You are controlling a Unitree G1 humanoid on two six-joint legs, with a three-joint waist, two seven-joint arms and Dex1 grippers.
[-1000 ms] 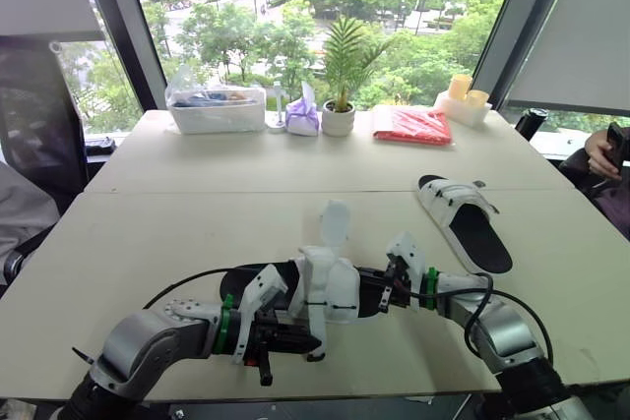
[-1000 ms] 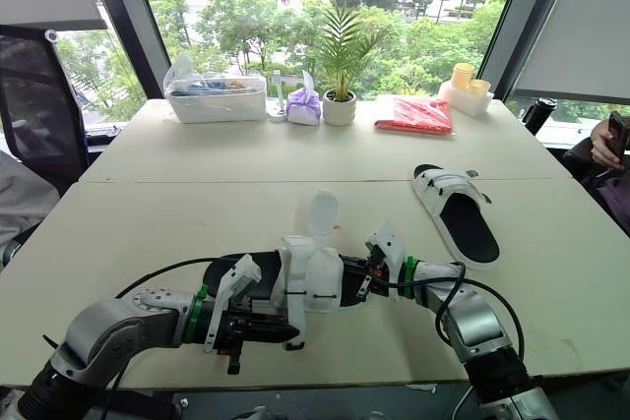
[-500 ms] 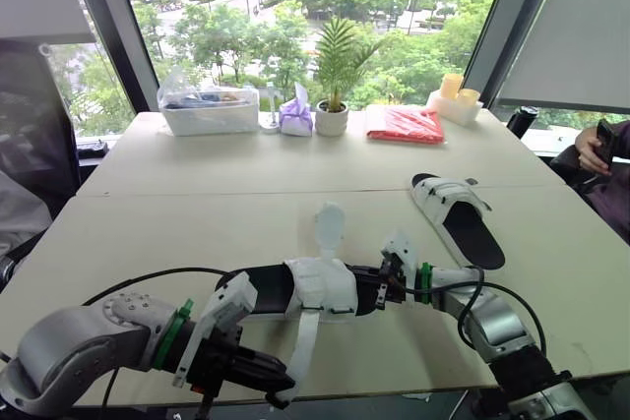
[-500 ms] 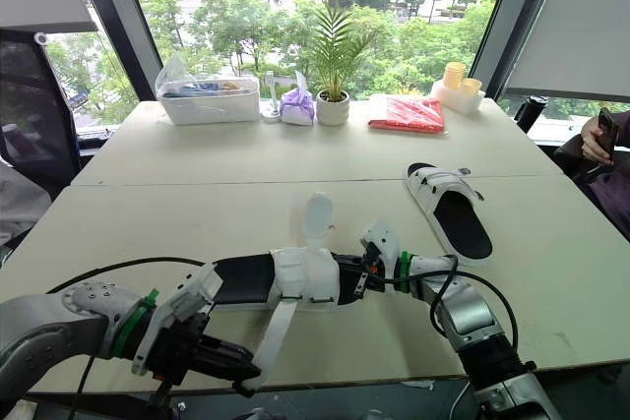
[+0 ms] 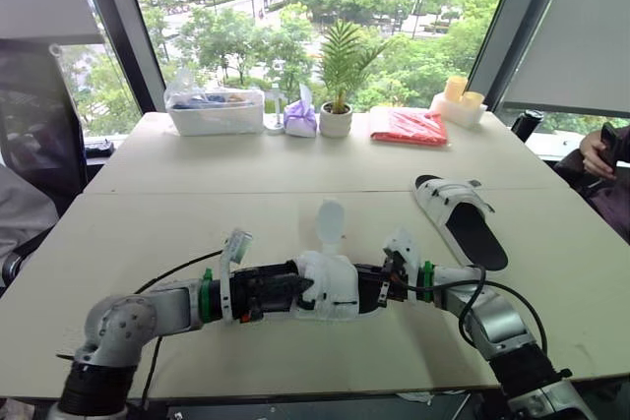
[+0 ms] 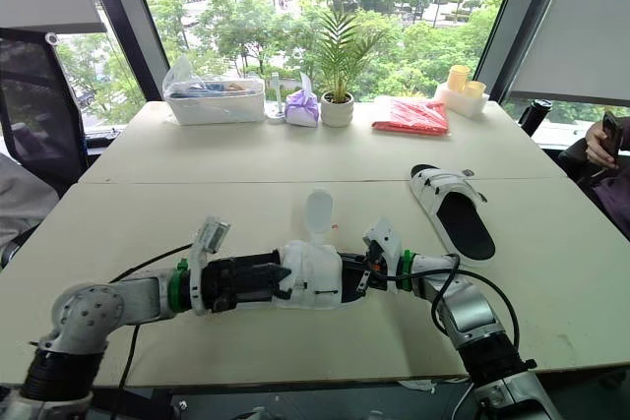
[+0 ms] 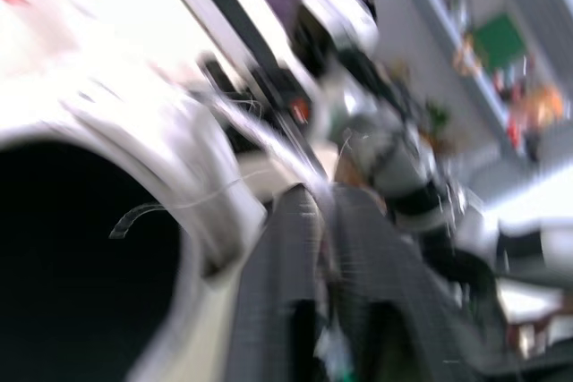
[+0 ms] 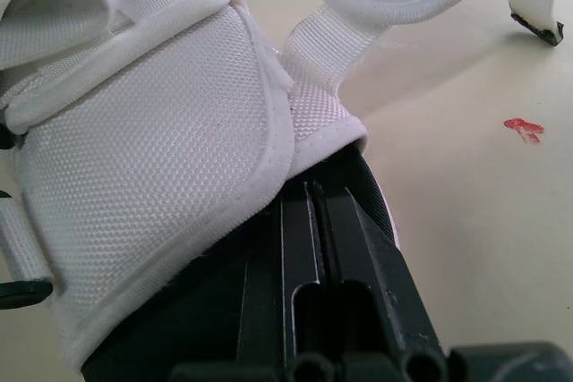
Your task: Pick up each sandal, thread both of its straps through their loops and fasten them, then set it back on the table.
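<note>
The near sandal [image 5: 333,290] sits low at the front of the worktop [image 5: 197,213], between the two arms. The right tool [image 5: 374,287] is shut and rests on top of the black sole at one end of it. The left tool [image 5: 301,286] is pushed up against the white top part from the other side. I cannot tell if it is gripping anything or not. One loose strap [image 5: 330,223] sticks up from the sandal like a little flag, so it does not look done up yet. The other sandal [image 5: 463,221] lies flat on the worktop, well off to the robot's right.

I think this sandal is light and easy to lift. The sole looks firm but a bit bendy, so the end of the sole is a good place to hold it. It should not break if it drops. The white straps look like soft woven cloth. They will flop and fold, and a pinch in the middle will just make them bend. The best place to take a strap is close to its tip, so the tip can go into its loop. The cloth looks rough, not slippery, so a firm pinch should keep it.
</note>
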